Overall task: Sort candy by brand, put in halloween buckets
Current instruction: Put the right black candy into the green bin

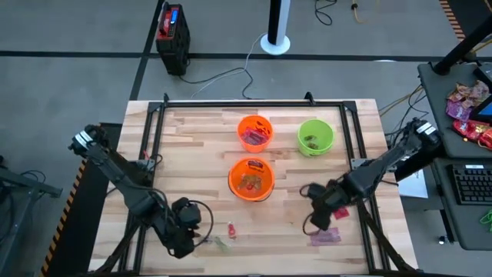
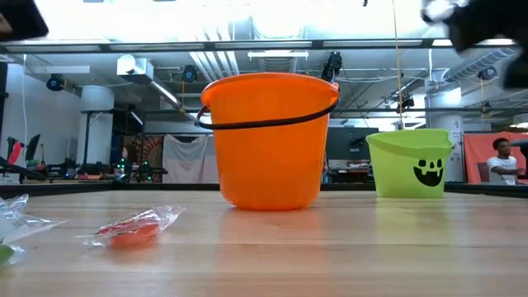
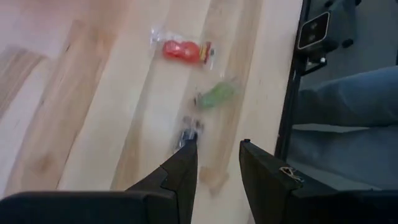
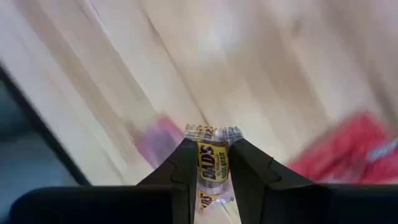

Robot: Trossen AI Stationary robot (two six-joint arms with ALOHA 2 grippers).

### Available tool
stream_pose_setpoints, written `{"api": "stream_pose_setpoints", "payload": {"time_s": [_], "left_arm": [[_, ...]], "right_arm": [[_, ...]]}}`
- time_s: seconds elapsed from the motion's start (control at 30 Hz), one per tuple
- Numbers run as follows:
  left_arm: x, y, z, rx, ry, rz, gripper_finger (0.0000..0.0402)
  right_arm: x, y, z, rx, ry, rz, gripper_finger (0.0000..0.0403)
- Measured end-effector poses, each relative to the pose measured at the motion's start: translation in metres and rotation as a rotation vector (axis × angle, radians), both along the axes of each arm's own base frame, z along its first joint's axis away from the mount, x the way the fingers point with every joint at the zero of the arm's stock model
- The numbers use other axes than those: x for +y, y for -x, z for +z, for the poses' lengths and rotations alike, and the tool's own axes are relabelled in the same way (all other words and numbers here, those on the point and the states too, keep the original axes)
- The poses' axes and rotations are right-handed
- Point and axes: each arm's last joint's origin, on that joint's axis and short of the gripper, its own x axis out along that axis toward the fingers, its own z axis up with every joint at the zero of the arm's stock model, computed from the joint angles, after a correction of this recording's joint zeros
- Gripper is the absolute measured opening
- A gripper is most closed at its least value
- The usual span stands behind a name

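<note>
candy (image 4: 213, 163) upright lengthwise between right gripper (image 4: 211, 171) fingers.

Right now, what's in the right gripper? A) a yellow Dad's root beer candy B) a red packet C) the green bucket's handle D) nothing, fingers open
A: in the right wrist view the right gripper is shut on a yellow Dad's candy, its clear wrapper end fanned out past the fingertips, above the table.
</note>
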Motion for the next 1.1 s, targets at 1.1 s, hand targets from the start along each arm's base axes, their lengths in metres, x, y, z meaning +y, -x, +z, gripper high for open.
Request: {"api": "stream_pose_setpoints", "payload": {"time_s": [1.1], "left_arm": [[-0.022,-0.065,-0.097,0.021,-0.048,-0.319,0.0103]], "right_arm": [[-0.223,-0.017,0.092,-0.052,0.457,-0.301,0.0068]]}}
